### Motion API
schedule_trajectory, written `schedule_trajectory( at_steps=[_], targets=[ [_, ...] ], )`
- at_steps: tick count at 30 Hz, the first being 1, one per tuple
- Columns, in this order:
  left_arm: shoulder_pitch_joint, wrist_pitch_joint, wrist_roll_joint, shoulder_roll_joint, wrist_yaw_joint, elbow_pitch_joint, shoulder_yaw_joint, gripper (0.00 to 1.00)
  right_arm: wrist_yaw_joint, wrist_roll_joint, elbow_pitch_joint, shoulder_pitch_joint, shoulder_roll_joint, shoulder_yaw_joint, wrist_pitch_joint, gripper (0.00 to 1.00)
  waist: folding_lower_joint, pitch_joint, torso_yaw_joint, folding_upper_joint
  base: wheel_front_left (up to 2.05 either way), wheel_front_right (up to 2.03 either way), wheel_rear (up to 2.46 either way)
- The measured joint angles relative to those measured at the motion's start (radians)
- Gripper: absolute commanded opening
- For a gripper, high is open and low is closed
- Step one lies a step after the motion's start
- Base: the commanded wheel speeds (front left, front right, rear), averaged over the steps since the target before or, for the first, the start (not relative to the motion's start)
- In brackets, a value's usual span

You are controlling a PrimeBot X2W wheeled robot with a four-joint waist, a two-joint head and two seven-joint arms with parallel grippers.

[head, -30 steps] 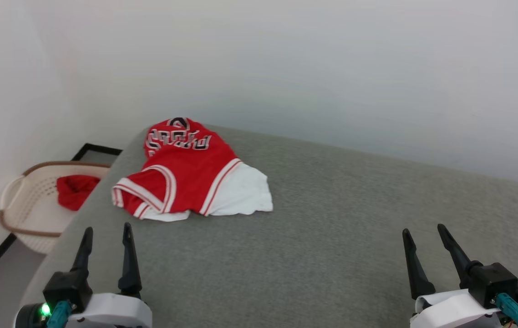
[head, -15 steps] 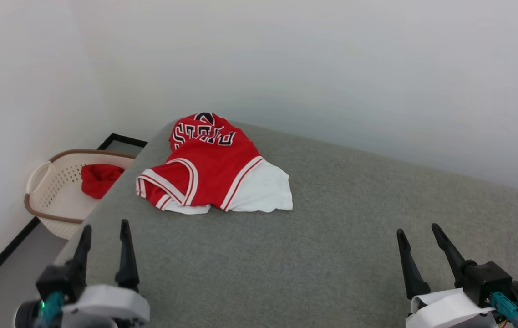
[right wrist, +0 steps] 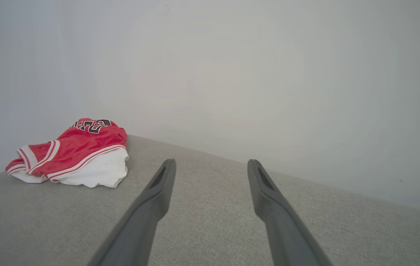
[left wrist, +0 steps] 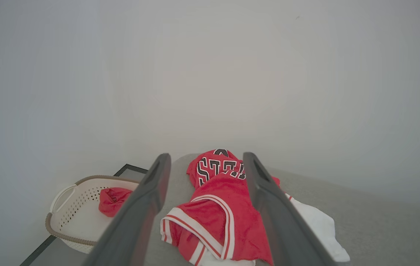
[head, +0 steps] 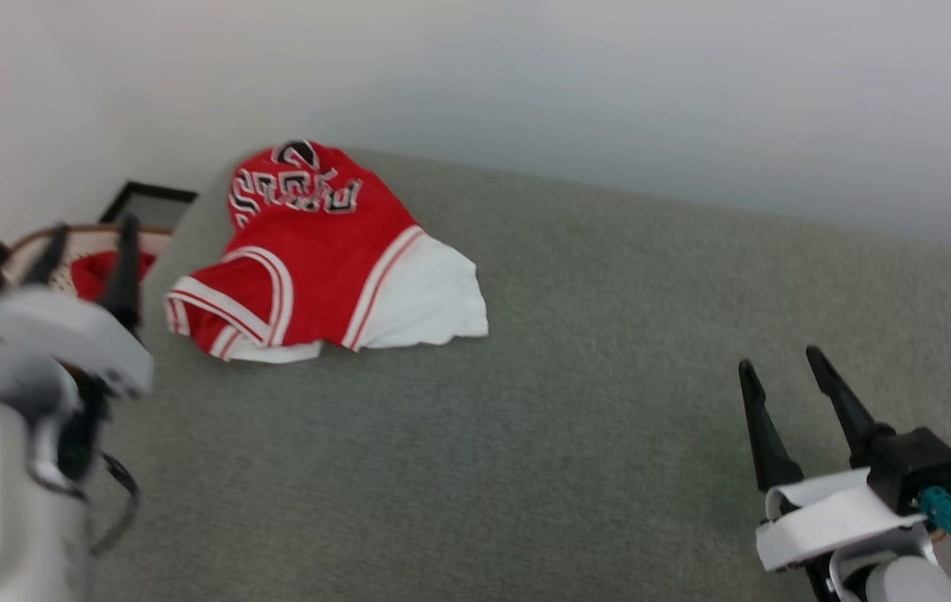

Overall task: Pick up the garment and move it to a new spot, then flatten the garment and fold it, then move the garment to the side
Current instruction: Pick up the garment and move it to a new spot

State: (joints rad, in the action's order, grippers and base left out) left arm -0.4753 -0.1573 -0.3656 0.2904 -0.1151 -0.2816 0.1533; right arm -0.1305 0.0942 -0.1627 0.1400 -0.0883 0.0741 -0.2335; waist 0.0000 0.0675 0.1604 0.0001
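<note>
The garment (head: 308, 251), a red jersey with white lining, striped trim and black block letters, lies crumpled at the far left corner of the grey cushioned surface (head: 576, 401). The left wrist view looks straight at the garment (left wrist: 221, 207) between its two fingers, and the garment (right wrist: 73, 151) sits far left in the right wrist view. My left gripper (head: 89, 251) is raised at the left edge, blurred, open and empty, short of the jersey. At the lower right my right gripper (head: 780, 368) stands open over bare fabric, far from the jersey.
A cream laundry basket (left wrist: 66, 218) with a brown rim stands on the floor left of the surface, holding a small plain red cloth (left wrist: 112, 199). White walls close the back and left. A dark strip (head: 150, 201) runs along the floor by the wall.
The head camera has shifted, so the whole scene sits differently. My left arm has risen and come forward toward the jersey, blurred with motion. The right gripper has lowered slightly. The jersey lies unchanged.
</note>
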Motion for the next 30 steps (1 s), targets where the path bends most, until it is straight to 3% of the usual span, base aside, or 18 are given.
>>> schedule_trajectory(
  at_steps=[10, 15, 24, 30],
  targets=[
    [-0.242, -0.332, -0.129, 0.125, -0.009, -0.197, -0.028, 1.00, 0.000, -0.003, 0.029, 0.079, -0.019, 0.032, -0.013, 1.00, 0.0001, 0.154, -0.071, 0.0000, 0.00, 0.00, 0.00],
    [-0.333, -0.486, -0.177, 0.147, -0.002, -0.303, -0.031, 1.00, 0.000, -0.007, 0.043, 0.103, -0.022, 0.040, -0.015, 1.00, 0.0000, 0.227, -0.103, 0.0000, 0.00, 0.00, 0.00],
    [-0.446, -0.673, -0.188, 0.192, 0.062, -0.479, -0.044, 1.00, 0.000, -0.011, 0.062, 0.144, -0.023, 0.066, -0.022, 1.00, 0.0001, 0.330, -0.159, 0.0000, 0.00, 0.00, 0.00],
    [-0.491, -0.697, -0.175, 0.212, 0.090, -0.545, -0.058, 1.00, 0.000, -0.011, 0.077, 0.161, -0.023, 0.076, -0.022, 1.00, 0.0000, 0.376, -0.196, -0.0001, 0.00, 0.00, 0.00]
  ],
)
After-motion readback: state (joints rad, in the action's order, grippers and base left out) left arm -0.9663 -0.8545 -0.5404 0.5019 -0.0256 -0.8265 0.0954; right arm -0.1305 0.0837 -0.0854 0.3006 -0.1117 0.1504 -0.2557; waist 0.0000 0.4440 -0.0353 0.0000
